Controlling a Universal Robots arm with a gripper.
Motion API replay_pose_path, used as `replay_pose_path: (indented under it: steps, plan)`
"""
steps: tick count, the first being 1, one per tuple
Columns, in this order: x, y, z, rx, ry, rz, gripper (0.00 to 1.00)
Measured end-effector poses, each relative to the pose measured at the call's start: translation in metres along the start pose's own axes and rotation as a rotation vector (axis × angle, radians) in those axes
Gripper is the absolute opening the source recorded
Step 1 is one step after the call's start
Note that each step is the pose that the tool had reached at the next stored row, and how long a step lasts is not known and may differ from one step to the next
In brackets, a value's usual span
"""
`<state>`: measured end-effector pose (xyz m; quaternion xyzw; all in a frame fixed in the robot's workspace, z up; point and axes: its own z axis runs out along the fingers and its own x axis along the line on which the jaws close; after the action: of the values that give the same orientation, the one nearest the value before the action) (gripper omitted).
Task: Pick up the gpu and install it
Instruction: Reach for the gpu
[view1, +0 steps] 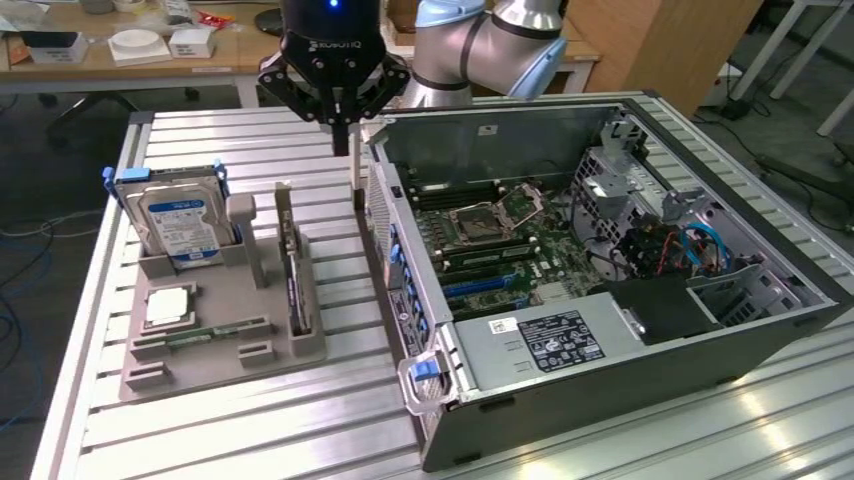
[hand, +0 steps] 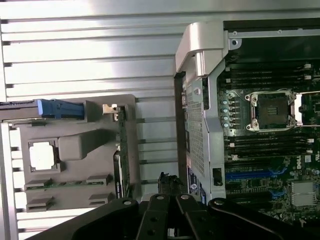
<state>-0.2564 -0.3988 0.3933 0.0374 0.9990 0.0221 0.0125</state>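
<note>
Your gripper (view1: 344, 145) hangs between the gray tray (view1: 227, 300) and the open computer case (view1: 601, 385). Its fingers are pinched together with nothing in them. The gpu (view1: 295, 290) stands on its edge in a tray slot, so it is easy to grab from above.

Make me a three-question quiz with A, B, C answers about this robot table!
1. Where is the gpu? A on the floor B standing in the grey tray C on a shelf
2. What colour is the label on the hard drive? A red B yellow C blue
3. The computer case is: A open B shut C upside down
Answers: 1 B, it stands on edge in a slot. 2 C, the label facing us is blue. 3 A, the motherboard shows inside.
</note>
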Motion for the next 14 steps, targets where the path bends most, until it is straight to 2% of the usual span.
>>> replay_pose_path:
  steps: [14]
  plan:
    - [0.017, -0.0013, -0.0005, 0.0, 0.0, 0.0, 0.1]
